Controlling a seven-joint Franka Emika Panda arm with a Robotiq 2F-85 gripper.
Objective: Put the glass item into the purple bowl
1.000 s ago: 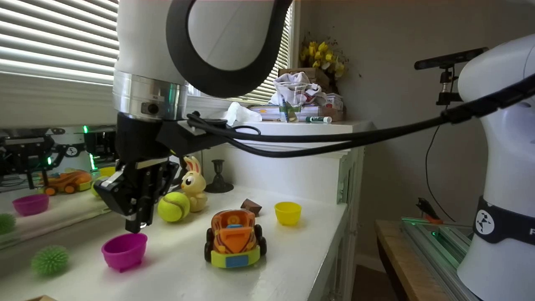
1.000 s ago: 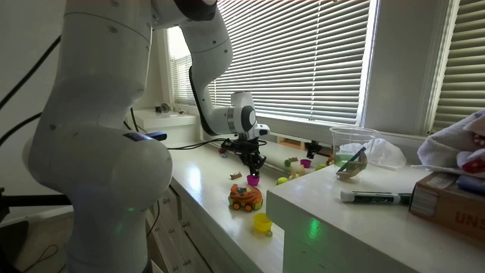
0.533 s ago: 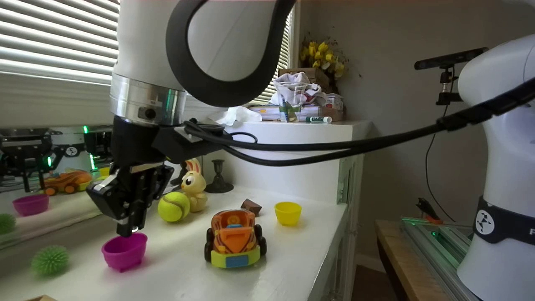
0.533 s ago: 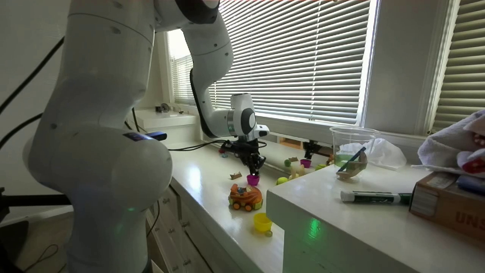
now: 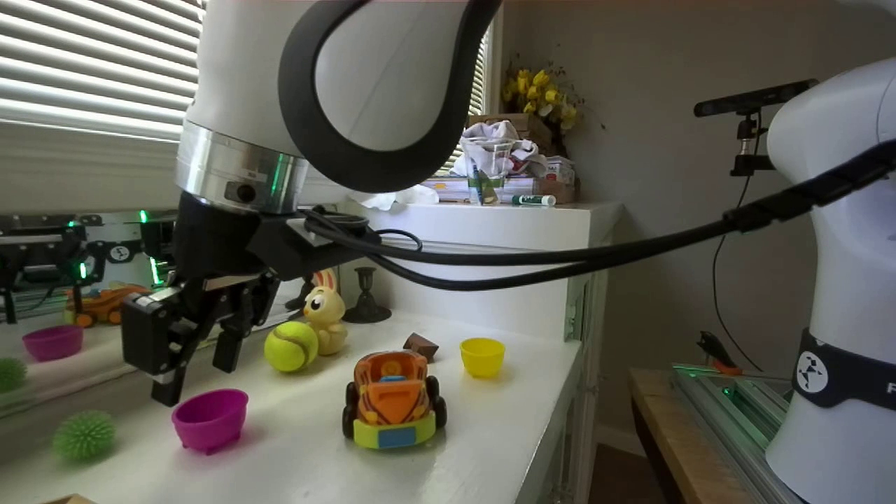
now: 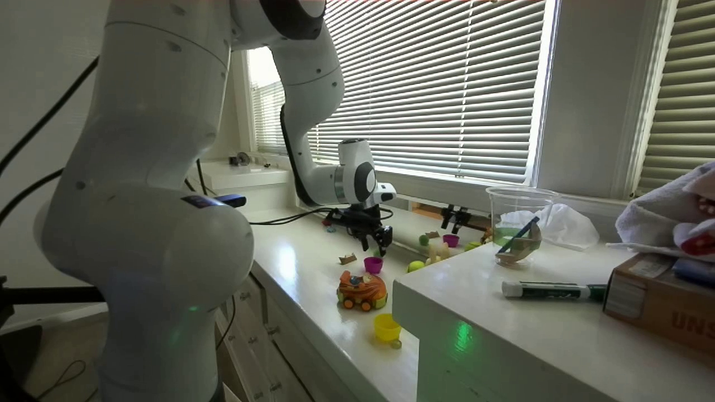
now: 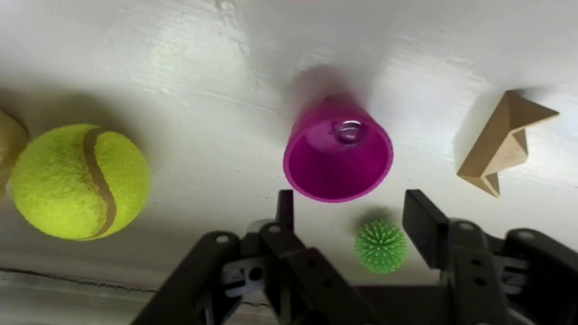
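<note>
- Magenta plastic is seen in the purple bowl (image 7: 334, 178), which is stood upright on the white surface (image 5: 301, 455) in both exterior views.
- Inside the purple bowl, low down and near its wall, the clear glass item (image 7: 350, 132) is shown by the wrist view; whether the wall is touched cannot be made out. By the bowl's side it is hidden in both exterior views.
- The gripper (image 7: 352, 211) is held above the white surface, near the purple bowl and apart from it. Its fingers (image 7: 285, 207) are spread wide, and nothing is gripped between them.
- Through the gap between the fingers, a green spiky ball (image 7: 381, 247) is seen in the wrist view, lying on the white surface near the purple bowl.
- At the left of that view a tennis ball (image 7: 81, 180) is placed well apart from the purple bowl; just beside the tennis ball, in an exterior view, a cream rabbit toy (image 5: 325, 322) is seen.
- At the right of the wrist view a tan folded piece (image 7: 487, 144) is laid.
- An orange toy car (image 5: 392, 399) is stood apart from the purple bowl; beyond it, in an exterior view, a brown block (image 5: 421, 346) and a smaller yellow bowl (image 5: 483, 360) are placed.
- On a raised white ledge (image 6: 480, 301) a clear cup (image 6: 508, 209) is stood upright, with a green marker (image 6: 553, 290) laid near it.
</note>
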